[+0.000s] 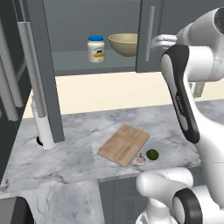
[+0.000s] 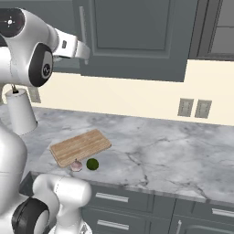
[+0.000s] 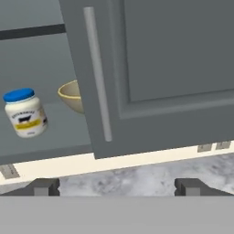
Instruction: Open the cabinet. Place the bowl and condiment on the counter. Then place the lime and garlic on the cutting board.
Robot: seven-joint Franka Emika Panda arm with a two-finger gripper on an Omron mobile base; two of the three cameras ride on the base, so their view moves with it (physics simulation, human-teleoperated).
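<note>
The wide dark grey cabinet (image 1: 148, 35) is seen with its left door swung open and its right door, with a slim silver bar handle (image 3: 97, 73), shut. On its shelf a squat white jar with a blue lid (image 1: 96, 48) stands beside a tan-yellow round bowl (image 1: 123, 44), which is partly hidden by the shut door. The white arm is raised, its forearm rising steeply and its hand pointing toward the right door. The two-finger gripper (image 3: 117, 186) is held wide apart, empty, touching nothing. On the veined marble counter (image 1: 74, 153) below, a light brown wooden cutting board (image 1: 124, 144) is laid, with a pinkish-white garlic bulb (image 1: 140, 160) and a dark green lime (image 1: 152, 154) just beside its near edge.
</note>
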